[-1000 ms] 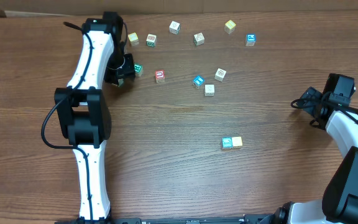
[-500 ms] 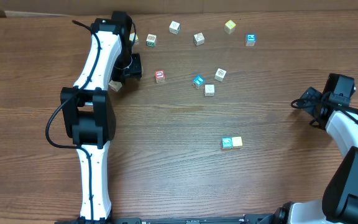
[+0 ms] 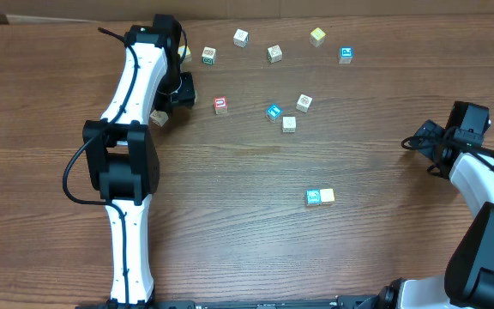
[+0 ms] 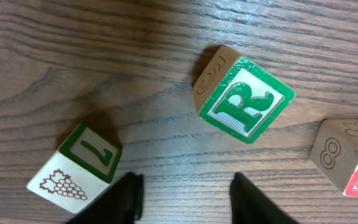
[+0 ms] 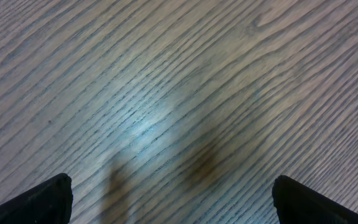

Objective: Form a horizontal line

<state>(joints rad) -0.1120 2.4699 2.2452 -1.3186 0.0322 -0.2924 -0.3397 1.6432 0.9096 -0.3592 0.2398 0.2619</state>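
Since one second ago, the left gripper (image 3: pixel 183 90) has shifted toward the red cube (image 3: pixel 220 105), hiding the green R cube (image 4: pixel 244 99) from overhead. Wrist view: its fingers (image 4: pixel 127 198) stand apart, only tabletop (image 4: pixel 55 56) between them, the R cube just beyond the tips, untouched. Right gripper (image 5: pixel 173 186): fingers spread wide over wood. Horizontal line (image 3: pixel 320 196), teal and yellow cubes touching, lies well apart from both grippers
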